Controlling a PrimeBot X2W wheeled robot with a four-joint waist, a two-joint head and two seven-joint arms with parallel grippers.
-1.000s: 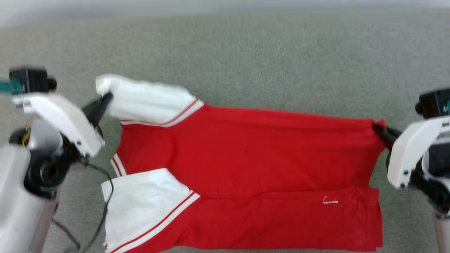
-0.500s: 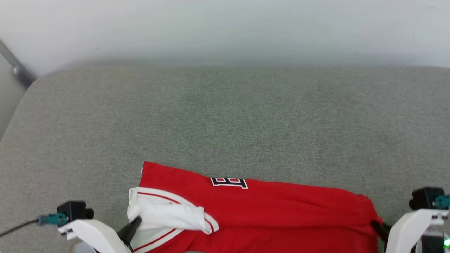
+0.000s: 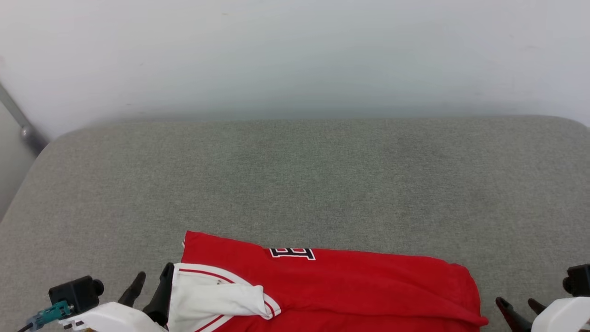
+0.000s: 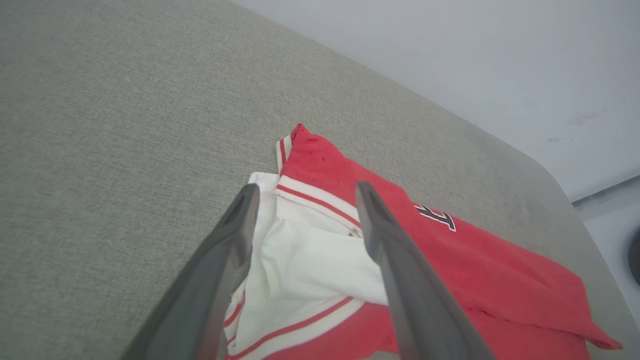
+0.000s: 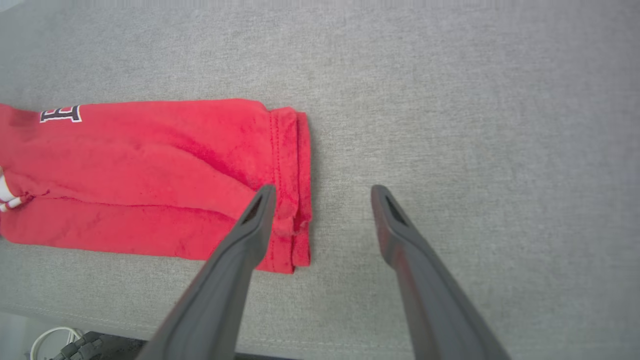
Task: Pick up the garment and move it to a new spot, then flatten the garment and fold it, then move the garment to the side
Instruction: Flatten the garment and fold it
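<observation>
a red short-sleeved jersey shirt (image 3: 350, 286) with white sleeves and striped trim, folded into a long band, lies along the near edge of a grey-green woven fabric cushion (image 3: 295, 184), below a plain white wall (image 3: 295, 55). the band's long axis runs side to side, sleeve end toward your robot's left, hem end toward its right. your left gripper (image 3: 154, 272) is spread wide and grips nothing; its dark fingers (image 4: 227, 250) sit just left of the white sleeve (image 4: 300, 260). your right gripper (image 3: 516, 303) is likewise spread and empty, just beside the hem (image 5: 287, 165). the shirt lies between the two grippers; the left looks nearer the cloth, and a further fold or a move aside seems next
</observation>
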